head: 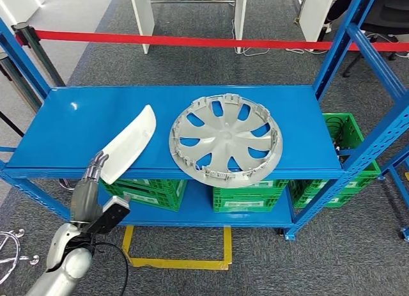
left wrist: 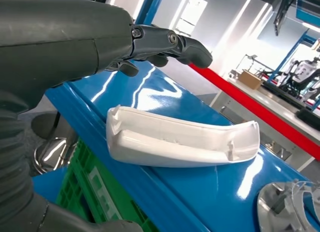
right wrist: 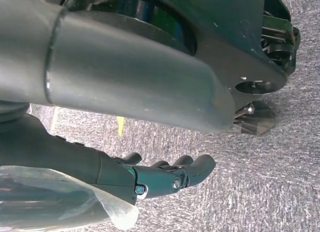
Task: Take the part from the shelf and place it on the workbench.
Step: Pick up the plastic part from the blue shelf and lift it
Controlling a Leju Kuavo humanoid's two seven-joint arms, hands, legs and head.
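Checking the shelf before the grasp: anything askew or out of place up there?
Yes. The white part lies diagonally with its near end over the front edge of the blue shelf; the grey wheel cover overhangs that edge slightly too. The left hand is at the white part's near end, not gripping it. No damage visible.

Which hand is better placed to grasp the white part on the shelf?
The left. The left hand is open at the shelf edge, right beside the white part. The right hand hangs over the floor, holding nothing.
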